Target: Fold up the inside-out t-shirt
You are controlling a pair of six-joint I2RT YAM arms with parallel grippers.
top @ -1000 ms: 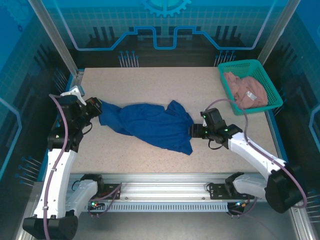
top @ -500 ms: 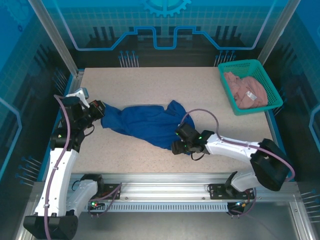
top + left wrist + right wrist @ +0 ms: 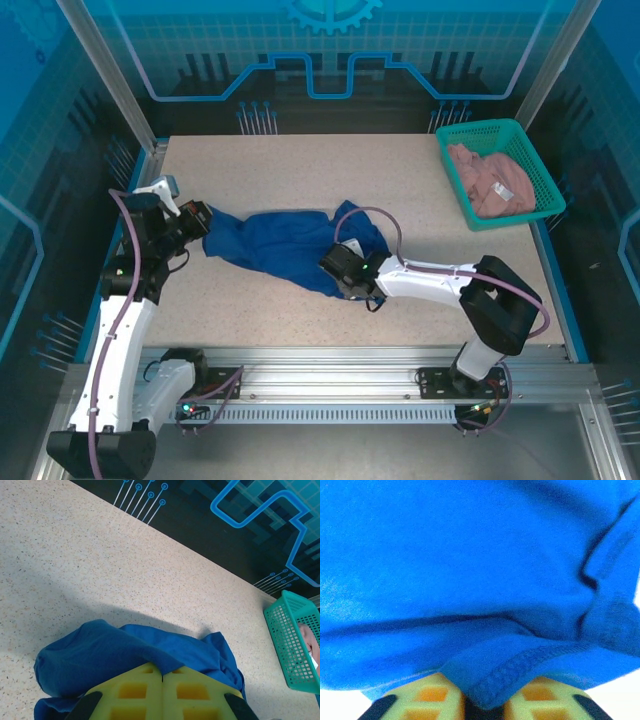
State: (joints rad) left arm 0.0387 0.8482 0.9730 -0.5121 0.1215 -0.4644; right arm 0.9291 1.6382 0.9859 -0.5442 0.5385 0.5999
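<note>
Over the last second the right tool (image 3: 333,268) has slid left along the near side of the t-shirt (image 3: 275,245), from the shirt's right end to just right of its middle. It has gone from apart to closing on a stitched hem, which the right wrist view shows lying between the two yellow pads (image 3: 435,700). The flap that hung toward the near edge has been gathered in, so the bundle is shorter. The left tool (image 3: 200,222) has barely shifted. Its pads (image 3: 135,692) are together on the shirt's left end, with cloth bunched over their tips.

The shirt lies rumpled in the middle of the bench (image 3: 300,170). Its long axis runs left to right, slanting a little from far-left to near-right. The far half of the bench is bare, as is the stretch between the shirt's right end and the green basket (image 3: 480,127) in the far right corner, which holds a pinkish garment (image 3: 490,180). The bare strip toward the near edge is narrower.
</note>
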